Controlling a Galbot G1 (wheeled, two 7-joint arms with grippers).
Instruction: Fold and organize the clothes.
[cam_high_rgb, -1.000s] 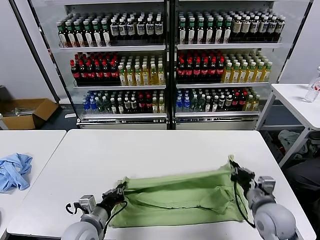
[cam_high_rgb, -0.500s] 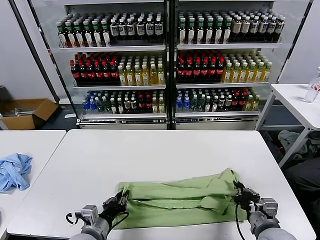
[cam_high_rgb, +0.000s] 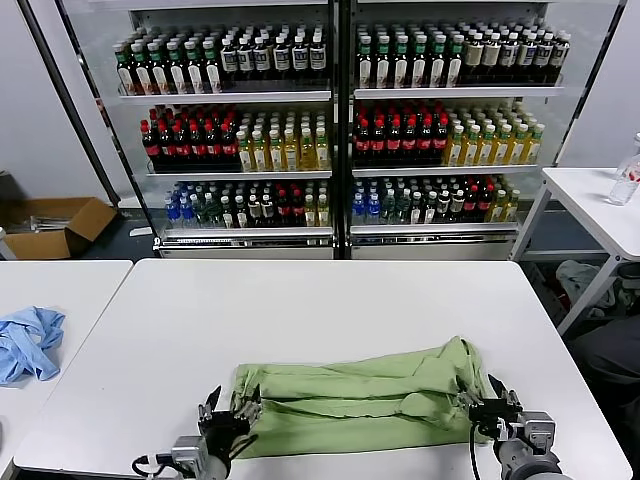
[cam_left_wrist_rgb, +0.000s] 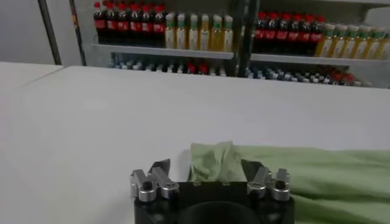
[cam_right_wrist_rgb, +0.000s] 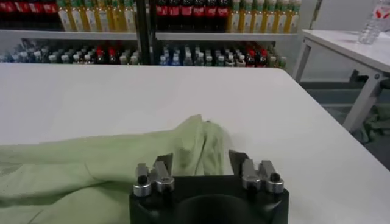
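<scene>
The clothes are one pale green shirt (cam_high_rgb: 360, 395), lying in a long rumpled band across the near part of the white table (cam_high_rgb: 300, 300). My left gripper (cam_high_rgb: 228, 412) sits low at the shirt's left end, open. In the left wrist view a corner of the shirt (cam_left_wrist_rgb: 317, 176) lies loose between the spread jaws of the left gripper (cam_left_wrist_rgb: 207, 167). My right gripper (cam_high_rgb: 490, 405) is at the shirt's right end, also open. In the right wrist view the bunched end of the shirt (cam_right_wrist_rgb: 91, 170) rests between the wide jaws of the right gripper (cam_right_wrist_rgb: 201, 159).
A light blue cloth (cam_high_rgb: 25, 340) lies on the neighbouring table to the left. A glass-door drinks cooler (cam_high_rgb: 340, 120) stands behind the table. A cardboard box (cam_high_rgb: 55, 225) sits on the floor at left, and a side table (cam_high_rgb: 600, 200) with a bottle (cam_high_rgb: 627, 180) stands at right.
Both grippers have opened and let go of the shirt's ends. They have drawn back and down toward the table's near edge, and the shirt has settled onto the table.
</scene>
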